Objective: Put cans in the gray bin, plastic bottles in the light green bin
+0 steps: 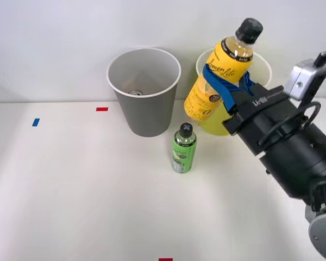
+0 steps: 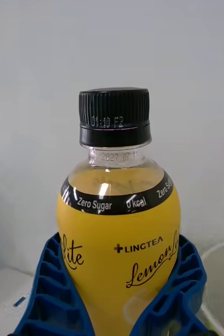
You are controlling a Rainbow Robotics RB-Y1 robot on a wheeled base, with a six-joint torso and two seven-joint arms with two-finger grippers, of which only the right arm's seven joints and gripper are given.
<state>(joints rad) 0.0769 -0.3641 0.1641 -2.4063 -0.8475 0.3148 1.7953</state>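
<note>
Above the far right part of the white bench (image 1: 70, 190), a small plastic drink bottle with a black screw cap, yellow liquid and a yellow label in dark cursive lettering (image 1: 220, 76) (image 2: 119, 231) hangs in the air, tilted with its cap up and away from the robot. The right arm's blue ribbed claw (image 1: 226, 87) (image 2: 117, 294) pinches it around the labelled body, one finger (image 2: 51, 289) on each side. Directly behind and below the bottle stands the round tapered lime plastic bin with a white rim (image 1: 261, 68), partly hidden by bottle and arm. Just to that bin's left stands the round tapered gray plastic bin with a white inside (image 1: 146, 109); something small and round lies at its bottom. In front of the two bins, a small green bottle with a dark cap (image 1: 184, 148) stands upright on the bench. Red (image 1: 101, 109) and blue (image 1: 36, 122) tape marks lie farther left.
</note>
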